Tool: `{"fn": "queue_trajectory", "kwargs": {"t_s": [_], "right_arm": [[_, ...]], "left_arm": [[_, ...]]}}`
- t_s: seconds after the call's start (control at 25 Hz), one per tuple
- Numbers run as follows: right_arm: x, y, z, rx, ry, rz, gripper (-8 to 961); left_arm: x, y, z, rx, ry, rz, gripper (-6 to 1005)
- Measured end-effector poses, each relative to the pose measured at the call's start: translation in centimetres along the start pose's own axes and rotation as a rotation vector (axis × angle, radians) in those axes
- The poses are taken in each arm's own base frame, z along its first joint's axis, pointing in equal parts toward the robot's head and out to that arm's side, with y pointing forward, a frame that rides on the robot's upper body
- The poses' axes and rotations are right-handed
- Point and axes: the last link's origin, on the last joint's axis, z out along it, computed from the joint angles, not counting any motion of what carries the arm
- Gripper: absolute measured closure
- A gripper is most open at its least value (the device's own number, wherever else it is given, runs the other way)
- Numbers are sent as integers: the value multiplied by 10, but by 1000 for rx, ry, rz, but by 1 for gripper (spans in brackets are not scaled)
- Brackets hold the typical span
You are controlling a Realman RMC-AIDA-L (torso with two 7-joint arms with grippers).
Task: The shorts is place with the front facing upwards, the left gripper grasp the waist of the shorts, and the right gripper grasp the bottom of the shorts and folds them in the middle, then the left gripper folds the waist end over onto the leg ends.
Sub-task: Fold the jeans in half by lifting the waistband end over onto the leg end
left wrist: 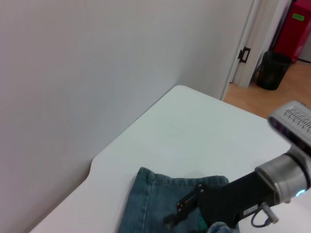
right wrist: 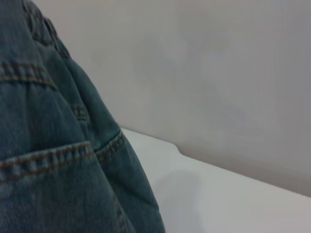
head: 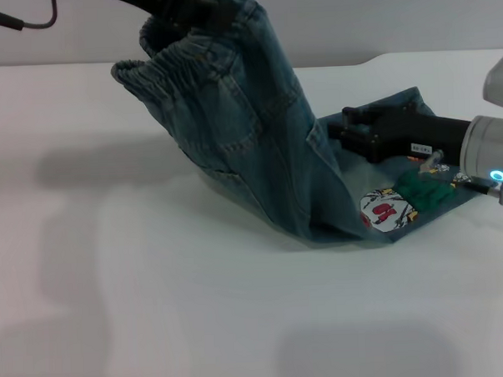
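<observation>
No readable text (cartoon patch (head: 388, 209) marks unclear).

denim shorts (head: 258, 146), waist lifted, legs flat

A plain indoor room, most likely a lab or test space. A broad white surface (head: 199, 324) with a rounded corner stands against a bare pale grey wall (left wrist: 87, 73). In the left wrist view, beyond the far edge of the surface, a white door frame (left wrist: 245, 43) carries a dark latch plate (left wrist: 244, 54). Past the frame lies an orange-brown wooden floor (left wrist: 272, 97), with a black bin (left wrist: 272, 70) beside a red cabinet (left wrist: 294, 29).
</observation>
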Motion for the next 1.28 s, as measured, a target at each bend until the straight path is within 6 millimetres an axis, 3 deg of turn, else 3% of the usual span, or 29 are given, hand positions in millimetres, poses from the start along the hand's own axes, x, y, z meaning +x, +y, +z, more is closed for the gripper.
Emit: {"fn": "queue_trajectory", "kwargs": {"t_s": [0.72,1.28], "right_arm": [[-7,30,37,-137,114,-1,605],[-36,62,52,-324,143,-7,605]], "left_arm": [[17,11,1,-19,10,59,877],[24,18,3,-44,14,88,867]]}}
